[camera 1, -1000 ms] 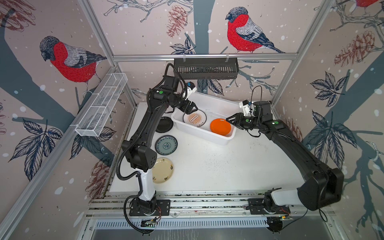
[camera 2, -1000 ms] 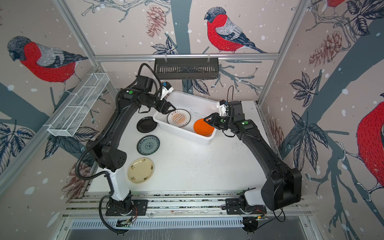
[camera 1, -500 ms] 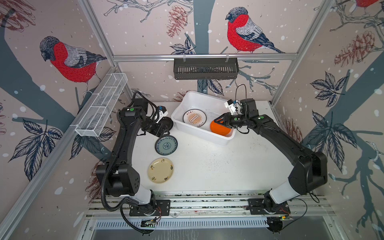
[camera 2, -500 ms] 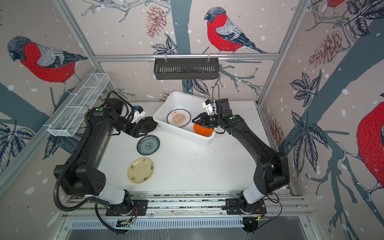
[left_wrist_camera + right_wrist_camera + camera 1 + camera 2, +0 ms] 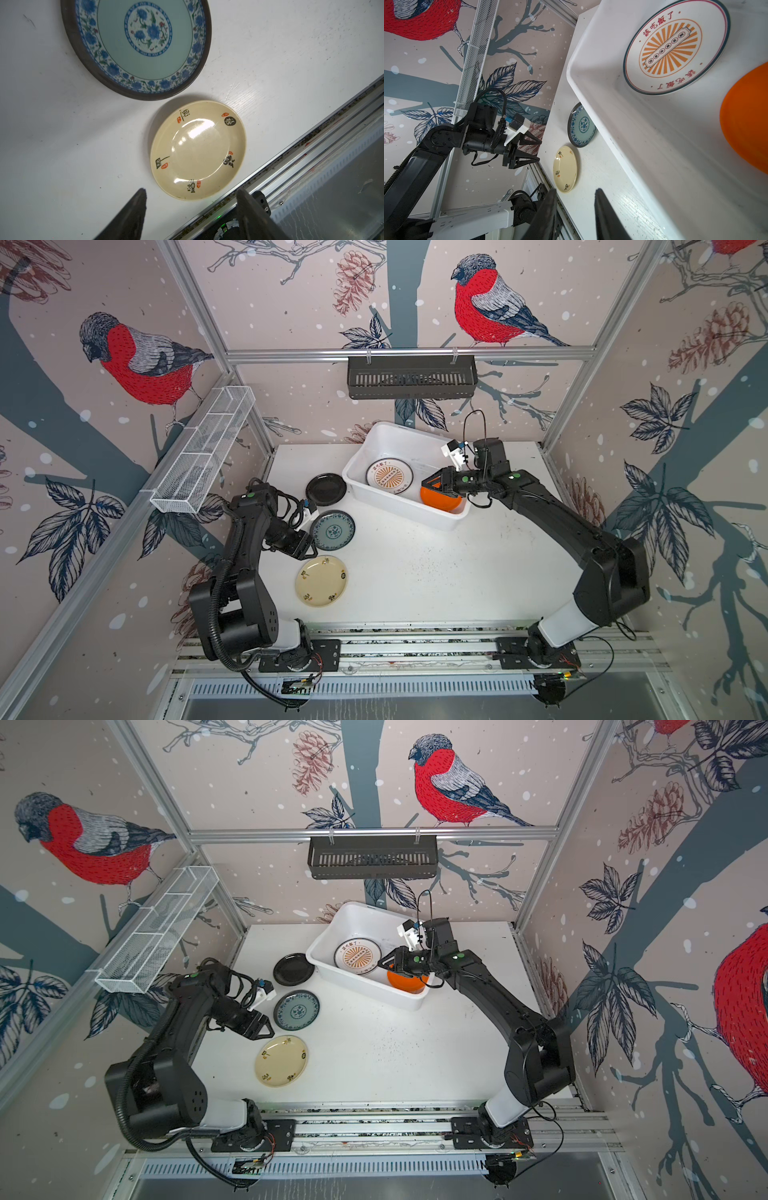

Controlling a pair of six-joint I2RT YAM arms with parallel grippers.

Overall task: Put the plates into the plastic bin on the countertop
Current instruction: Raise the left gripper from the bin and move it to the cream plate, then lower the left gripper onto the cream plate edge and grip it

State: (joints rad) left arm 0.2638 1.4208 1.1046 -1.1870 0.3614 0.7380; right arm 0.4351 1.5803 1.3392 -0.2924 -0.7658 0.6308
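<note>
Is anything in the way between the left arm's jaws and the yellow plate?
No. The left gripper hangs open beside the cream plate, with only bare countertop between them. The teal plate lies off to the side, not touching it.

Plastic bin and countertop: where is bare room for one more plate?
In the plastic bin, the far end behind the sunburst plate and the orange plate is bare. On the countertop, the wide patch between bin, cream plate and front edge is free. The left strip is crowded: black plate, teal plate, cream plate.
</note>
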